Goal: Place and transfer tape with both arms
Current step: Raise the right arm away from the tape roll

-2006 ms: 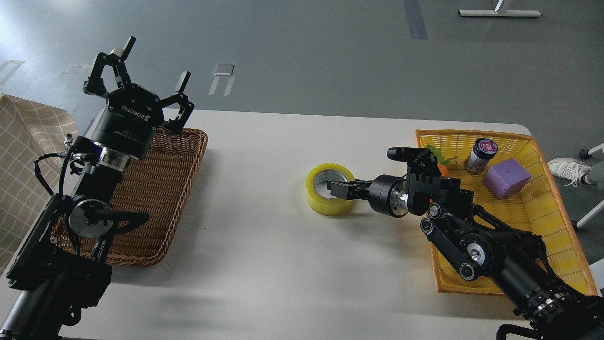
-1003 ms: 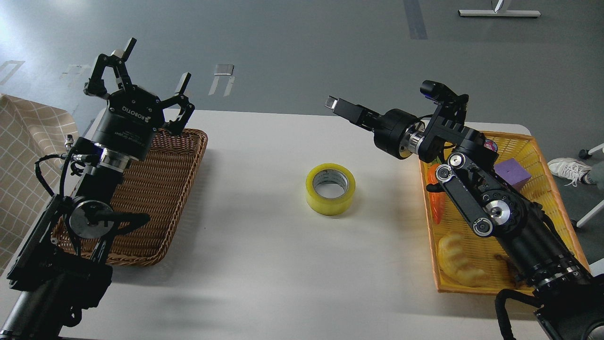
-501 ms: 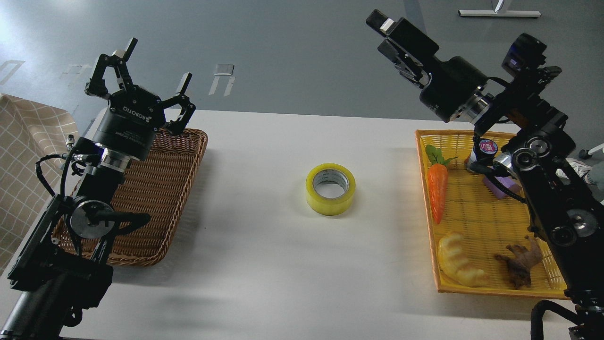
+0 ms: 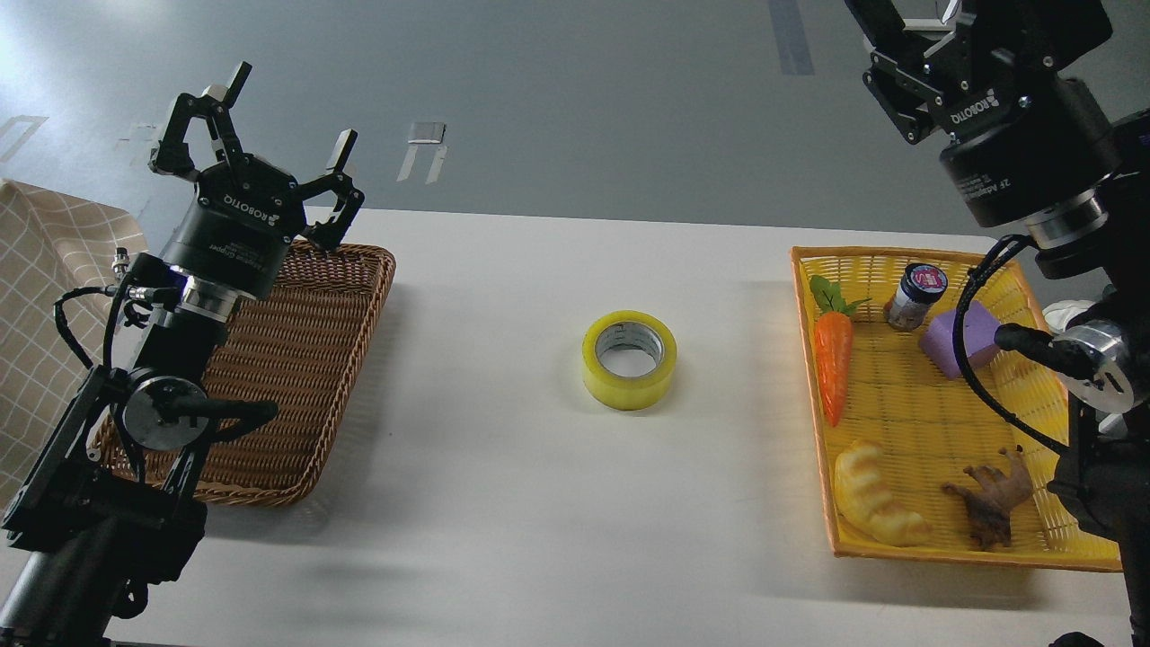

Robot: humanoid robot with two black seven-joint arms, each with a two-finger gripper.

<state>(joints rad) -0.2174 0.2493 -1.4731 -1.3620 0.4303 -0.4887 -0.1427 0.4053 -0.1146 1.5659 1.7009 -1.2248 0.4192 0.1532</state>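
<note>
Grey floor behind a matte white table (image 4: 503, 503). Tape (image 4: 629, 359) lies flat mid-table: glossy translucent yellow roll, grey-white core, hole facing up. Woven brown wicker basket (image 4: 310, 359) well to the tape's left, yellow plastic-weave basket (image 4: 898, 548) well to its right. Left gripper (image 4: 278, 117) fingers spread, holding nothing. Right gripper (image 4: 898, 13) cropped at frame top, state can't tell.

ROBOTIQ on left gripper (image 4: 280, 126), right gripper (image 4: 907, 22)

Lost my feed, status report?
Left gripper open, empty. Right gripper raised, state unclear. Tape alone mid-table. Path unobstructed.
</note>
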